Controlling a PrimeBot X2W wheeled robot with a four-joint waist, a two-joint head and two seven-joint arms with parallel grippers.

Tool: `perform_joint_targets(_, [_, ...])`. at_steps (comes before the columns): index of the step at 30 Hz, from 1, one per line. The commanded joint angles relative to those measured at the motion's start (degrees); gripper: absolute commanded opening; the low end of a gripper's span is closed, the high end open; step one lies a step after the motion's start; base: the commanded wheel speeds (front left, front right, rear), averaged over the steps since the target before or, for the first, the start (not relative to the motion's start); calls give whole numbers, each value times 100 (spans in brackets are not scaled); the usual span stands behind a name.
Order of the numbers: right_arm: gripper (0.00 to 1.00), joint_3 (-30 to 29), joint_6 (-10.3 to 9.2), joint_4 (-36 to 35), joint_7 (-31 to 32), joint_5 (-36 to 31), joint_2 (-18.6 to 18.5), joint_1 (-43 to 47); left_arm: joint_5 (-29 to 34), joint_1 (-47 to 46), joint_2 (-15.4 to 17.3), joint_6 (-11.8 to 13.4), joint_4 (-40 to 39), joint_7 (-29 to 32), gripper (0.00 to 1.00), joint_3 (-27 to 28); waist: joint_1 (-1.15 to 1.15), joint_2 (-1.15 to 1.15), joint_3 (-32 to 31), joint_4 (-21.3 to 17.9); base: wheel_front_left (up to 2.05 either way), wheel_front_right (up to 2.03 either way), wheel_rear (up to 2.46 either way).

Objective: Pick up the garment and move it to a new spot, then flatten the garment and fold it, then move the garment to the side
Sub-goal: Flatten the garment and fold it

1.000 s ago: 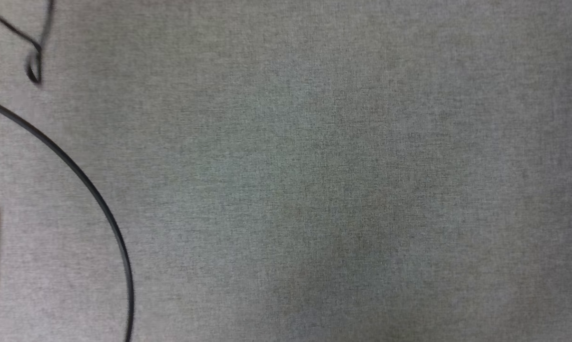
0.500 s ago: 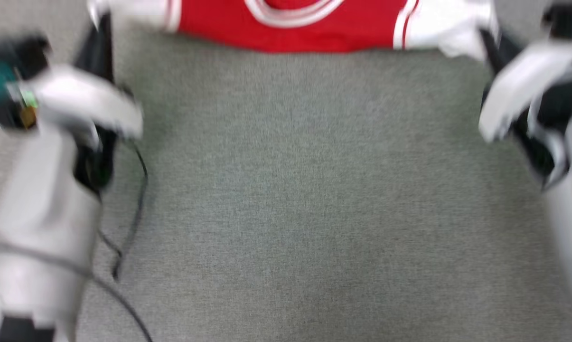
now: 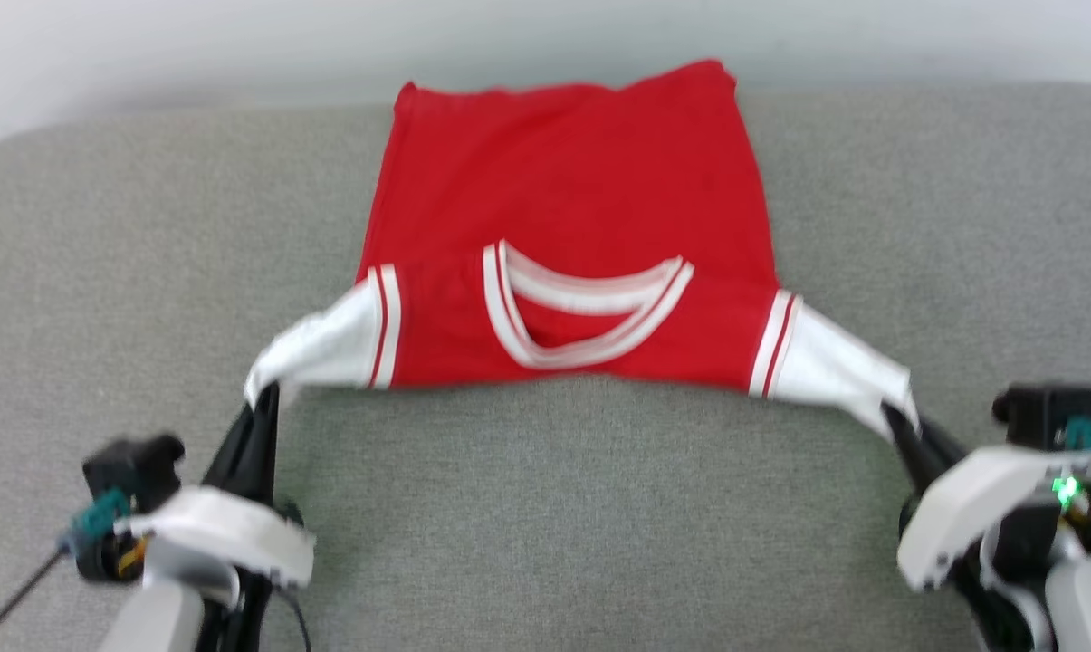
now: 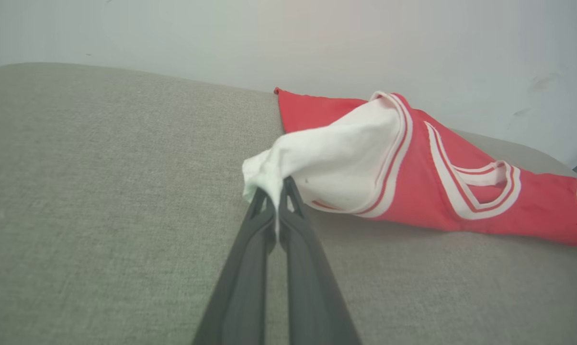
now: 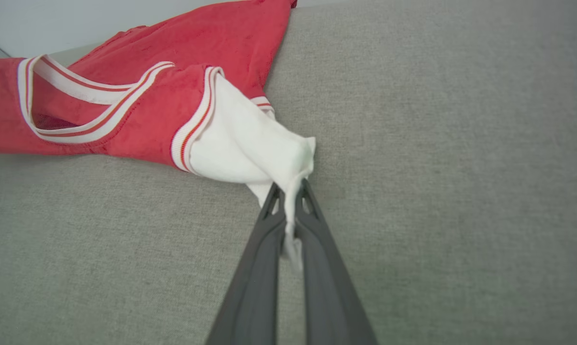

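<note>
While its jaws press together on cloth, left gripper (image 3: 260, 398) pinches one white sleeve tip (image 3: 278, 367); right gripper (image 3: 894, 421) likewise pinches the other sleeve (image 3: 839, 371). Between and beyond them the garment (image 3: 563, 208) lies spread on grey cushion (image 3: 545, 525), collar (image 3: 586, 353) nearest. Judgement: relocation likely done, flattening under way; fold and side move remain. Against half a second ago: head camera has tilted up, whole shirt now framed.
</note>
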Motion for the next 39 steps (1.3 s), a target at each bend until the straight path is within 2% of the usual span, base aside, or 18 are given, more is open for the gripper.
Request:
perform_joint_targets(1, [0,-62,-2,-177,55,-57,83,350,-17,286,6,69,-162,-34,0,21,1,0,-298,-13,0,0,0])
perform_joint_targets(5, [0,-293,-2,-665,236,-29,314,1223,-179,1056,79,116,-665,201,0,-6,1,0,-566,23,0,0,0])
perform_joint_targets(10, [0,-572,-2,-1080,274,7,532,2055,-273,1838,116,349,-1235,512,0,-19,1,0,-747,94,0,0,0])
perform_joint_targets(15, [0,-716,-2,-989,321,121,764,2633,-188,2312,181,573,-1496,643,0,-49,1,0,-808,177,0,0,0])
perform_joint_targets(20, [0,-717,-2,-612,125,66,836,2756,-93,2475,187,681,-1538,650,0,-132,1,0,-789,251,0,0,0])
perform_joint_targets(21, [6,-713,-2,-558,105,67,845,2722,-79,2466,193,691,-1551,632,0,-142,1,0,-775,266,0,0,0])
perform_joint_targets(22, [36,-703,-2,-562,64,82,851,2643,-43,2442,203,692,-1560,620,0,-165,1,0,-758,286,0,0,0])
perform_joint_targets(23, [36,-703,-2,-562,64,82,851,2643,-43,2442,203,692,-1560,620,0,-165,1,0,-758,286,0,0,0])
perform_joint_targets(24, [100,-673,-1,-651,-65,74,806,2467,20,2366,211,678,-1601,555,0,-195,1,0,-707,338,0,0,0])
perform_joint_targets(30, [100,-805,-2,-1029,-441,42,654,1883,180,2113,161,672,-1781,437,0,-312,1,0,-488,523,0,0,0])
perform_joint_targets(31, [100,-909,-1,-1056,-345,-31,499,1498,214,2022,111,698,-1894,411,0,-359,1,0,-364,608,0,0,0])
perform_joint_targets(32, [100,-909,-1,-1056,-345,-31,499,1498,214,2022,111,698,-1894,411,0,-359,1,0,-364,608,0,0,0])
perform_joint_targets(34, [100,-1000,-2,-967,-116,-6,192,713,278,1846,50,700,-2086,359,0,-414,1,0,-79,761,0,0,0])
perform_joint_targets(38, [100,-1027,-1,-463,405,43,-299,-501,369,1528,-69,646,-2233,288,0,-540,1,0,357,1061,0,0,0])
perform_joint_targets(39, [100,-1027,-1,-463,405,43,-299,-501,369,1528,-69,646,-2233,288,0,-540,1,0,357,1061,0,0,0])
